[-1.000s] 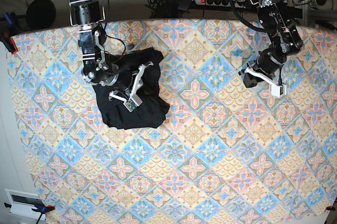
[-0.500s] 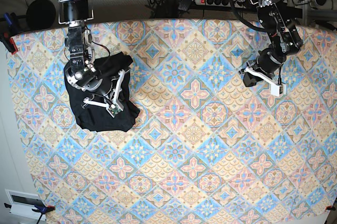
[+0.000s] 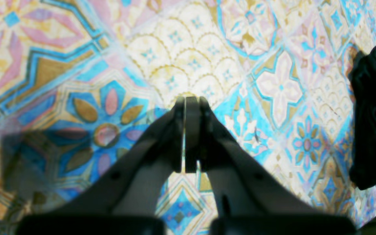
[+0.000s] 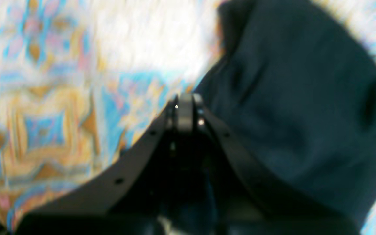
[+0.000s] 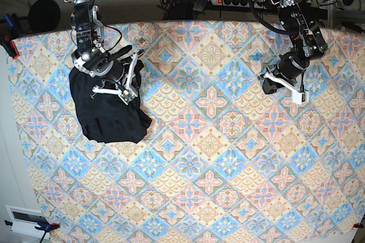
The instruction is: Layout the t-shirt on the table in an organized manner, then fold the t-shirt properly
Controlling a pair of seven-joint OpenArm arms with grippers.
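The black t-shirt (image 5: 105, 112) lies bunched in a heap near the left edge of the patterned table (image 5: 228, 186). My right gripper (image 5: 128, 94) is over the heap's right side. In the right wrist view this gripper (image 4: 184, 107) is shut, and the edge of the t-shirt (image 4: 299, 114) runs up to its tips; the picture is blurred. My left gripper (image 5: 299, 97) hovers over the bare table at the far right. It is shut on nothing (image 3: 188, 104), with the t-shirt (image 3: 374, 117) far off at that view's right edge.
A power strip (image 5: 234, 0) and cables lie behind the table's back edge. A red clamp (image 5: 8, 46) grips the left corner. A white box (image 5: 23, 220) sits off the front left corner. The table's left edge runs close to the heap.
My right gripper has dragged the t-shirt leftwards across the table, then swung up toward the back. The heap now sits near the left edge. The left arm has stayed put.
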